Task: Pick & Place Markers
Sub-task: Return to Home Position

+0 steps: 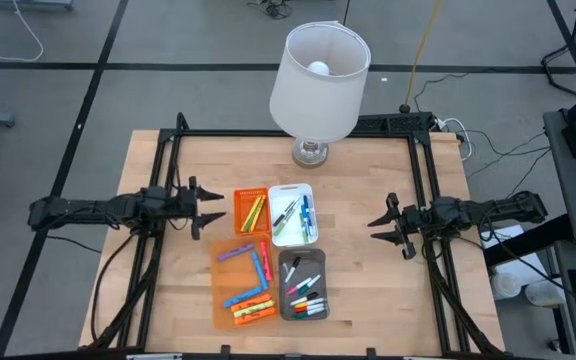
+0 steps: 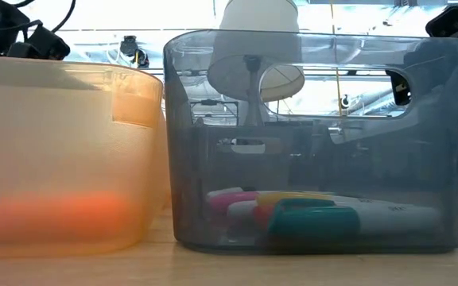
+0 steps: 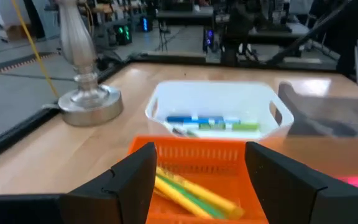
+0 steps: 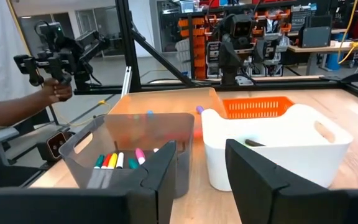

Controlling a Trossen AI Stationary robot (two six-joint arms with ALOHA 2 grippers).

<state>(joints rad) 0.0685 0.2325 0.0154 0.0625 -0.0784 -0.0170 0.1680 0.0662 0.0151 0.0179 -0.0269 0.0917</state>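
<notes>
Both hands open, empty: left hand (image 1: 212, 208) just beside the orange basket (image 1: 236, 212), right hand (image 1: 386, 228) well apart from the bins (image 1: 294, 243). Markers (image 1: 304, 288) lie in the bins mid-desk (image 1: 168, 300). Risk: left arm swings inward while homing, clips the basket, spills markers

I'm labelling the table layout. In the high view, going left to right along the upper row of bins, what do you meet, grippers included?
In order: left gripper, open → small orange slotted plastic basket → white plastic bin → right gripper, open.
</notes>
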